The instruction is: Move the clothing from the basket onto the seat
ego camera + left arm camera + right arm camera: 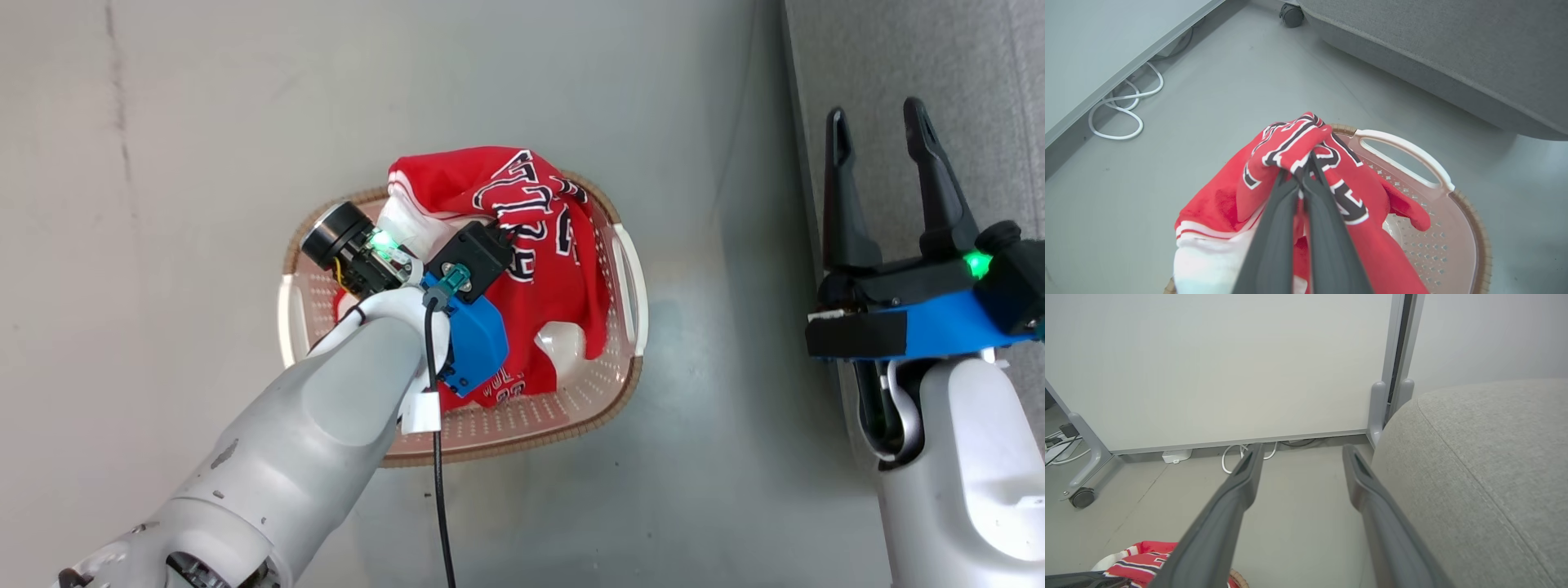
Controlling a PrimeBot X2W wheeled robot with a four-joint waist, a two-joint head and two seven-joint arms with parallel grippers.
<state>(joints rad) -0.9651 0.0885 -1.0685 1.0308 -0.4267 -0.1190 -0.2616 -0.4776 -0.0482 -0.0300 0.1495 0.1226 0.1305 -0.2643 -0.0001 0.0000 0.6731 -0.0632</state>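
The cream basket (522,445) stands on the grey floor, with red clothing (531,212) bunched up in it, white trim and black-and-white letters showing. In the left wrist view my left gripper (1304,163) is shut on a raised fold of that lettered clothing (1290,143) above the basket (1478,228). In the head view my left wrist hides those fingers. My right gripper (878,122) stands open and empty by the edge of the grey seat (980,65), to the right of the basket. The right wrist view has the open gripper (1300,451), the seat (1474,465) and a bit of clothing (1143,559).
A white partition panel (1216,367) on a castor foot (1081,497) stands beyond the basket. White cables (1122,110) lie on the floor along its base. A castor (1291,14) sits beside the seat (1453,49). A black cable (441,506) hangs from my left arm.
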